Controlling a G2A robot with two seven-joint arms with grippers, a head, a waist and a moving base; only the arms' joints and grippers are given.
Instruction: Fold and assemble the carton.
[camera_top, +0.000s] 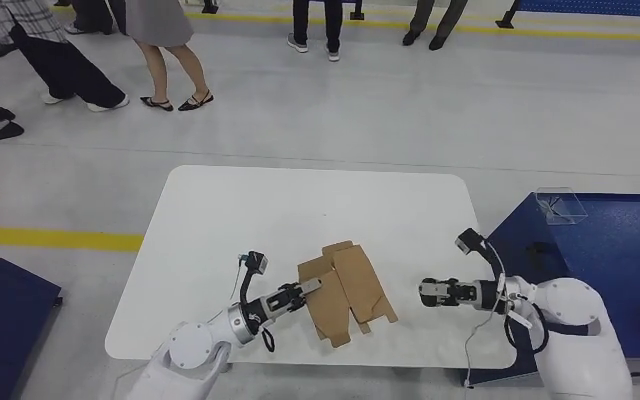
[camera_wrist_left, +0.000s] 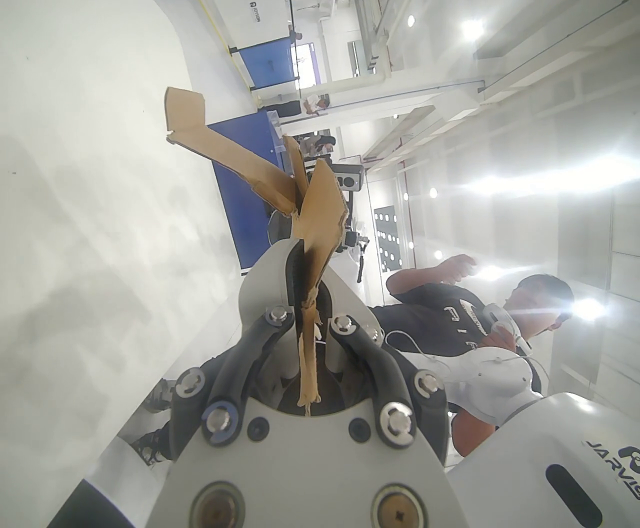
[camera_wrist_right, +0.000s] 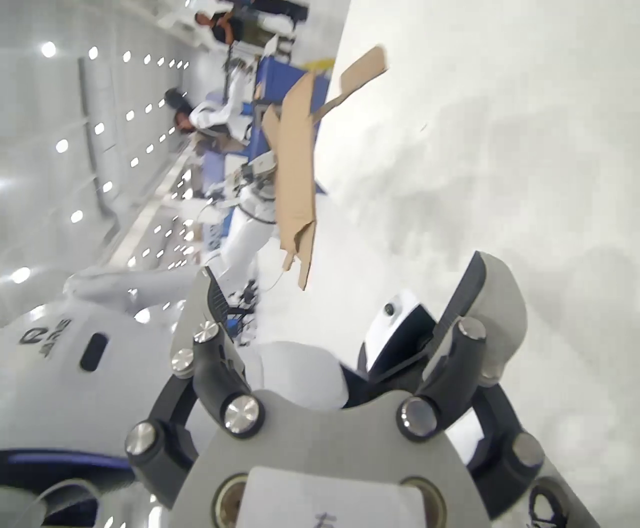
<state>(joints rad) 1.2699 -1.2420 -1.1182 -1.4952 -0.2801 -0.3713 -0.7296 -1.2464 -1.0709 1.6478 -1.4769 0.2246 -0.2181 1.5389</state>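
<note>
brown flattened carton with splayed flaps.

White table (rounded corners) under carton

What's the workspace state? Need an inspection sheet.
surface: white table, bare around the job.
job's things: brown carton near the table's front middle, not yet assembled, flaps splayed.
clutter: nothing seen.
grippers: left gripper shut on a carton edge; right gripper open, apart from the carton, pointing at it.
cables: left wrist cable and right wrist cable hang loose, away from the carton.
surroundings: blue bench beside the table with a clear tray on it; yellow floor line.
</note>
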